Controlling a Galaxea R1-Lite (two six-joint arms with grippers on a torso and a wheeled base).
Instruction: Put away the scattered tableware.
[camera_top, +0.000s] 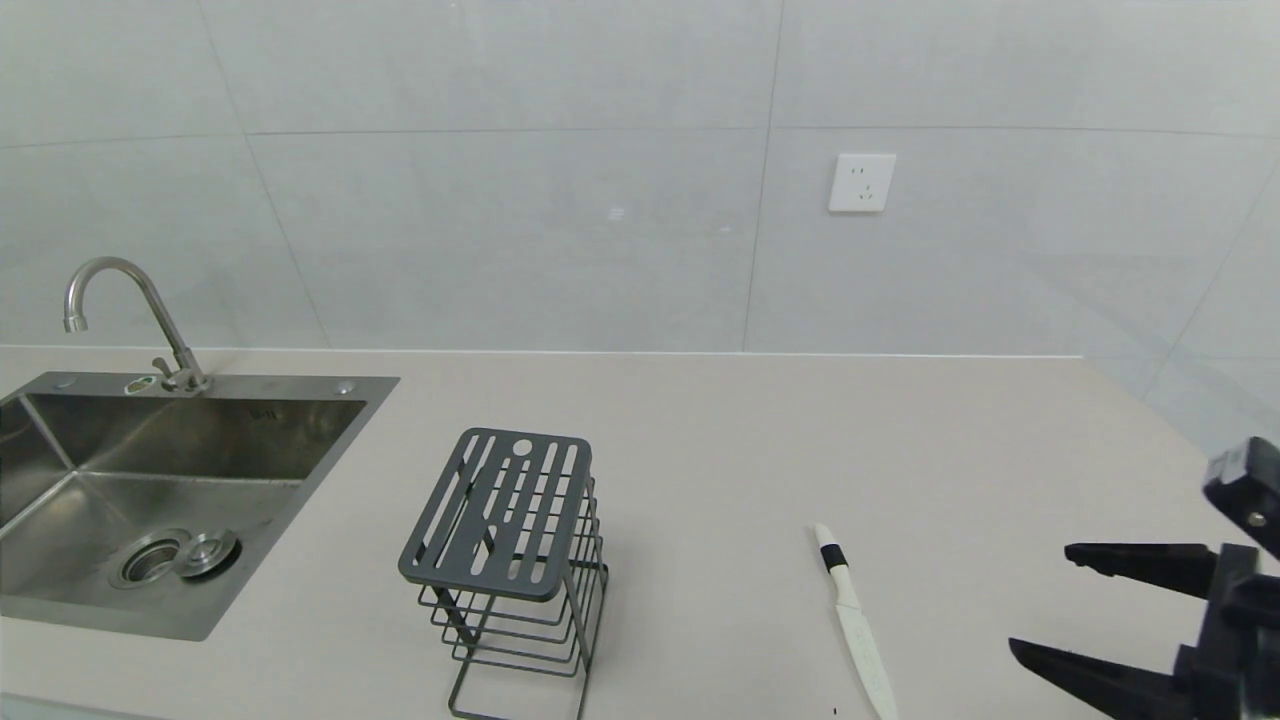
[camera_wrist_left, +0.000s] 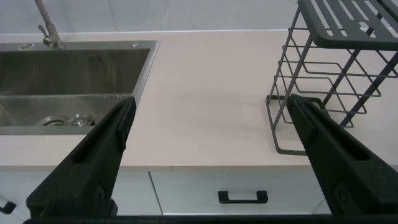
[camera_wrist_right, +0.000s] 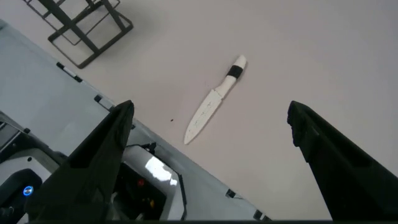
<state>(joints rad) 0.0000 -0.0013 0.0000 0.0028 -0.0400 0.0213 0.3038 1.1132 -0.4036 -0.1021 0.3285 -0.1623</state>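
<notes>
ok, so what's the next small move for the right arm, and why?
Probably bring the right gripper toward the knife and lower it over the handle end. Its fingers are open, off to the knife's right and not touching it. The knife lies flat on the counter, apart from the rack where it likely belongs.

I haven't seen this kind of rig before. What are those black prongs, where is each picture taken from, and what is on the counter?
This is a two-armed robot. The wide picture comes from a camera on its head, and the other two come from cameras on its wrists. The black prongs are the fingers of the right gripper and the left gripper. Both are open and hold nothing. On the counter a white knife lies flat and a dark wire rack stands to the right of a steel sink.
</notes>
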